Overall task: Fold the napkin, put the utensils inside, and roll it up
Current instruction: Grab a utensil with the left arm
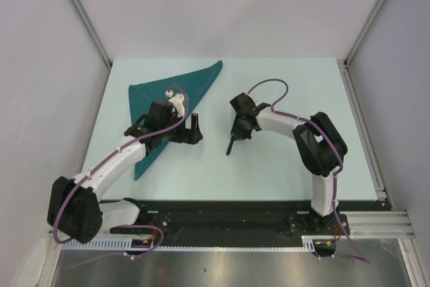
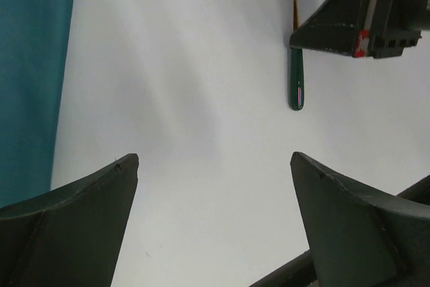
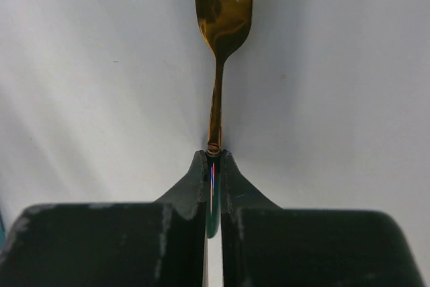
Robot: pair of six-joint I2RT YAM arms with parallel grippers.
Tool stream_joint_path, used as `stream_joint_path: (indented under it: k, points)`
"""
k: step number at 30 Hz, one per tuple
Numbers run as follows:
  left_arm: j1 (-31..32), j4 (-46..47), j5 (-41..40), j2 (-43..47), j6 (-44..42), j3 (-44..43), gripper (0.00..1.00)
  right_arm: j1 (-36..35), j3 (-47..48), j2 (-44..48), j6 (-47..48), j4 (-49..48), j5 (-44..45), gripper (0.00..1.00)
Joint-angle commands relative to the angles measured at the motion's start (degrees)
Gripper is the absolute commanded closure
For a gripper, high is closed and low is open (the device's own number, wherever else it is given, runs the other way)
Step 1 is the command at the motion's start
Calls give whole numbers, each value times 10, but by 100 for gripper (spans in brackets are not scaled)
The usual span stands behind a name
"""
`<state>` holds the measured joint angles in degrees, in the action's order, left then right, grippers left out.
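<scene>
The teal napkin [image 1: 195, 82] lies on the left half of the pale worktop [image 1: 289, 166]. It is folded into a triangle, with one tip towards the far middle and another towards the near edge. The left arm [image 1: 111, 166] reaches across the napkin from the near left corner and hides part of its middle.

The left jaws are spread wide with nothing between them. They hang just off the napkin's long right edge, over bare worktop. In the left wrist view that edge [image 2: 30, 78] runs down the left side, and only bare surface shows between the two dark fingers [image 2: 80, 213].

Near the left jaws, about the middle of the worktop, is the fork [image 1: 231, 147]. It has a slim dark green handle [image 2: 296, 78] and a gold head [image 3: 222, 25]. The right jaws are pressed shut on the handle just behind the gold neck, and the tines point away from the wrist camera. From above, the free end of the handle sticks out of the jaws towards the near edge. I cannot tell whether the fork rests on the worktop or is raised slightly off it.

The right arm [image 1: 316, 142] bends in from the near right and reaches left to the fork, well apart from the napkin.
</scene>
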<state>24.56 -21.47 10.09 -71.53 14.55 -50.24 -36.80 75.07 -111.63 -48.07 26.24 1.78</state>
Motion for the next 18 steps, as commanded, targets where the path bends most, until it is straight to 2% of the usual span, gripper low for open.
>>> stream_joint_path:
  k: [1,2,4,7,10,14,17,18]
  points:
    - [28,58,-34,70,67,58,1,-12,24,-26,14,-13,-32,90]
    - [35,62,-41,77,77,74,2,-12,25,-27,22,-8,-34,80]
    - [59,79,-62,76,86,86,3,-12,24,-18,27,-4,-31,70]
    - [101,107,-83,49,103,90,5,0,5,20,35,0,-21,63]
    - [141,136,-99,-5,109,73,7,24,-25,81,41,-1,-24,62]
    - [171,158,-133,-91,87,22,13,96,-72,173,63,2,-24,61]
    - [184,169,-125,-168,61,-14,20,145,-109,241,85,7,-41,61]
    - [186,169,-119,-183,57,-24,26,175,-120,257,90,8,-48,61]
